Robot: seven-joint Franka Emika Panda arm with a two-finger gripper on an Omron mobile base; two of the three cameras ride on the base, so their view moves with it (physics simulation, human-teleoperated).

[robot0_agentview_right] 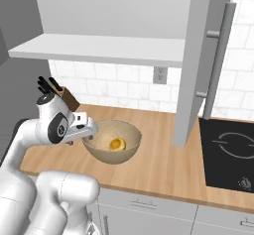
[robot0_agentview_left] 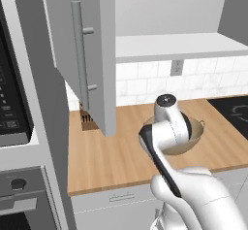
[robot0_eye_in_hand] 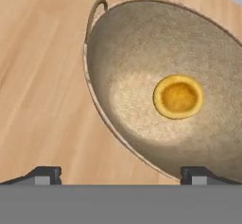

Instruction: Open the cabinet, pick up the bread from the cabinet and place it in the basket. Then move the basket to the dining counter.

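Note:
The cabinet door [robot0_agentview_left: 85,49] [robot0_agentview_right: 198,55] stands swung open over the wooden worktop. On that worktop sits the tan woven basket [robot0_agentview_right: 111,157] [robot0_agentview_left: 196,133] [robot0_eye_in_hand: 137,53], and the bread [robot0_agentview_right: 117,144] [robot0_eye_in_hand: 178,97], a small golden bun, lies on its bottom. My gripper [robot0_eye_in_hand: 120,175] [robot0_agentview_right: 90,130] hovers open just above the basket's near rim. Nothing is between its fingers. One fingertip [robot0_eye_in_hand: 45,173] is over bare wood and the other fingertip [robot0_eye_in_hand: 196,173] is over the basket's edge. The dining counter is out of view.
A knife block [robot0_agentview_right: 62,92] [robot0_agentview_left: 88,120] stands against the tiled wall behind the basket. A black cooktop [robot0_agentview_right: 230,152] [robot0_agentview_left: 235,110] lies to the right. An oven column with a microwave [robot0_agentview_left: 12,107] bounds the worktop [robot0_agentview_left: 111,156] on the left. The open door overhangs the worktop.

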